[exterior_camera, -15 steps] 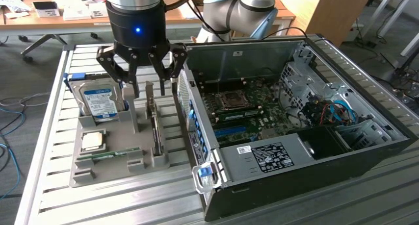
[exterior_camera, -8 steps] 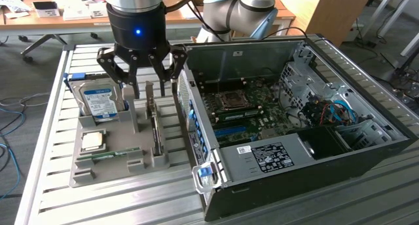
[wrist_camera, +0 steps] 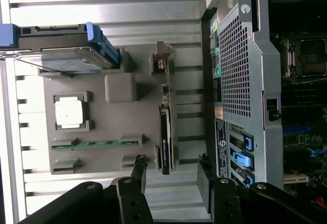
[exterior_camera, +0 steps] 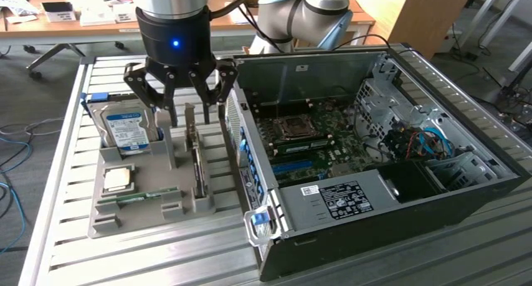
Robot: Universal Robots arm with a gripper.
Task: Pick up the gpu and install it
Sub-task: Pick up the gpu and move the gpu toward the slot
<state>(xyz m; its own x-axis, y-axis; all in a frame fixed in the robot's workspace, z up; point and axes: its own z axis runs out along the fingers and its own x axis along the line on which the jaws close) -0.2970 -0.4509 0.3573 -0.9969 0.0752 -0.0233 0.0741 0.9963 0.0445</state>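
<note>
One gpu [exterior_camera: 198,158] is seen standing on edge in a slot of a grey tray [exterior_camera: 154,167], beside the one open computer case [exterior_camera: 332,236]; the gripper [exterior_camera: 195,114] is held over it with fingers spread, nothing grasped. Also counted in the tray: one hard drive [exterior_camera: 124,127] with a blue-and-white label, one processor chip [exterior_camera: 116,178], one green memory stick [exterior_camera: 137,195]. The writing on that label and on a white label [exterior_camera: 341,199] inside the case cannot be read
</note>
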